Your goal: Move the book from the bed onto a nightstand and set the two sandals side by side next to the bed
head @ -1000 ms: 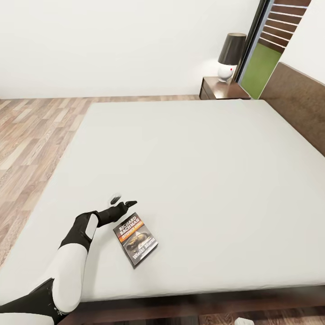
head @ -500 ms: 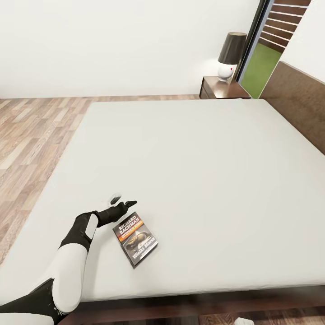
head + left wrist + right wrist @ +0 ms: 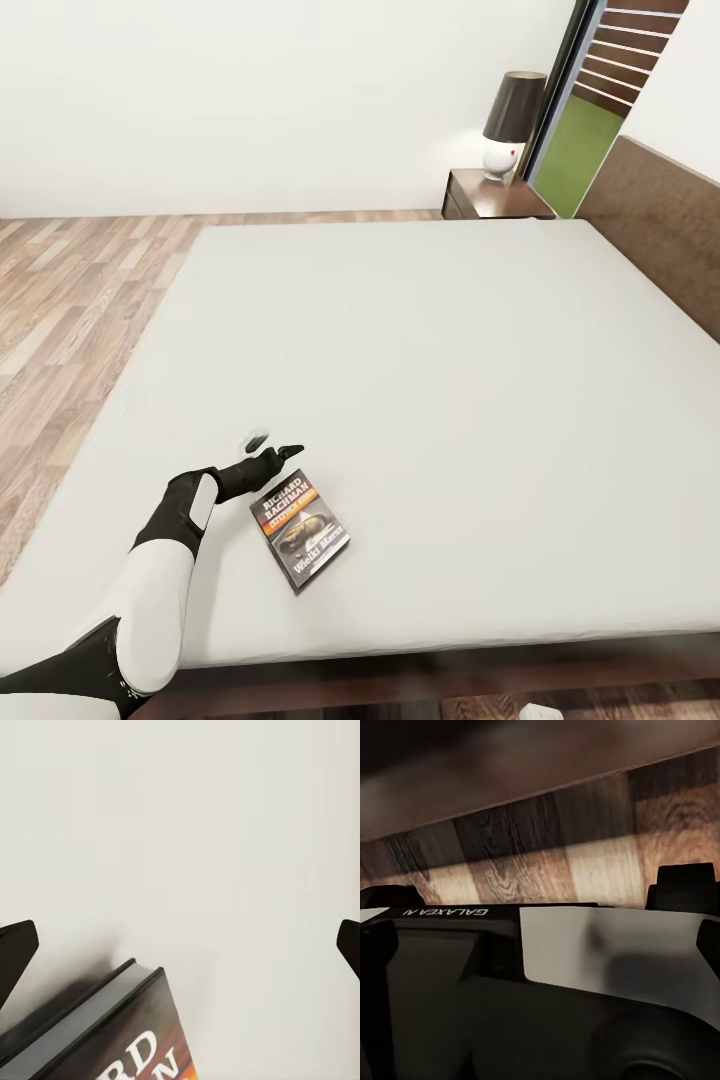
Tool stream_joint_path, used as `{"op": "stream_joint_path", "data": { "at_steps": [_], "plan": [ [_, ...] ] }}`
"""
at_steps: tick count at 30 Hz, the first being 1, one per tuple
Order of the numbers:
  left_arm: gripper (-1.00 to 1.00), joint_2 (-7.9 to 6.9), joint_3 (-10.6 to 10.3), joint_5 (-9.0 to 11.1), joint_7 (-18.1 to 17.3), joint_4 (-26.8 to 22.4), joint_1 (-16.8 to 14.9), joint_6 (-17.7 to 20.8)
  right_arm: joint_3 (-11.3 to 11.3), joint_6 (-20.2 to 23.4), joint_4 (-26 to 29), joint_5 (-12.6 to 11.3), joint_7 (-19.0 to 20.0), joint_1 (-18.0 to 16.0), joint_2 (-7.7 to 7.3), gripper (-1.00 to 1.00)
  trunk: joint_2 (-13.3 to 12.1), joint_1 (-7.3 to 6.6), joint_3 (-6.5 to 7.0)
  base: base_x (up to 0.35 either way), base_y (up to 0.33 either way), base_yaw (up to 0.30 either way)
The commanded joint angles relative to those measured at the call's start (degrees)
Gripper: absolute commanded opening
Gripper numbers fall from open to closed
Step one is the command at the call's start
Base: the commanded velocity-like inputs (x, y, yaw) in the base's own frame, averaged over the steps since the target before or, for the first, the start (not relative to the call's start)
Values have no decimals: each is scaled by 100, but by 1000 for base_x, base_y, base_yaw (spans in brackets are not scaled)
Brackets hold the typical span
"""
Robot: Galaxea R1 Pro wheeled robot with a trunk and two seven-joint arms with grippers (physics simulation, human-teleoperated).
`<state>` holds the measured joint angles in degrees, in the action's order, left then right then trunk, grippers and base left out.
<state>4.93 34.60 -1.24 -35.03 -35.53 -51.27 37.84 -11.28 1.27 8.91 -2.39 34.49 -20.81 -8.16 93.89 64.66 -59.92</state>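
The book (image 3: 300, 528), dark with an orange band, lies flat on the pale grey bed (image 3: 430, 380) near its front left corner. My left gripper (image 3: 273, 445) rests low over the mattress just beyond the book's far corner, open, with nothing between its fingers. In the left wrist view the book's corner (image 3: 105, 1027) lies short of the widely spread fingertips (image 3: 15, 952). A dark brown nightstand (image 3: 495, 197) stands past the bed's far right corner. My right gripper (image 3: 540, 945) hangs open over the robot's white and black body (image 3: 607, 952). The sandals are out of view.
A lamp (image 3: 510, 125) with a black shade stands on the nightstand. The wooden headboard (image 3: 660, 225) runs along the bed's right side. Plank floor (image 3: 70, 300) stretches to the left of the bed, bounded by a white wall (image 3: 250, 100). A tall window (image 3: 590, 110) is beside the nightstand.
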Motion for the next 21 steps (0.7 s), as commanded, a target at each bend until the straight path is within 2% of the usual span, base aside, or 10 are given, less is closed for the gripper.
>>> {"op": "stream_joint_path", "data": {
  "at_steps": [1, 9, 21],
  "plan": [
    [100, 8, 43, -11, -26, -7, -6, 48, -15, 13, -3, -24, 27, -2, -1, 100, 2, 0, -3, 0, 0, 0],
    [100, 8, 39, -8, -22, -7, -6, 48, -15, 13, -3, -24, 30, -2, -1, 100, 2, 0, -3, -132, 0, 0],
    [100, 15, 38, -9, -22, -7, -6, 48, -15, 13, -3, -24, 29, -2, -1, 100, 2, 0, -3, -13, 0, 0]
  ]
}}
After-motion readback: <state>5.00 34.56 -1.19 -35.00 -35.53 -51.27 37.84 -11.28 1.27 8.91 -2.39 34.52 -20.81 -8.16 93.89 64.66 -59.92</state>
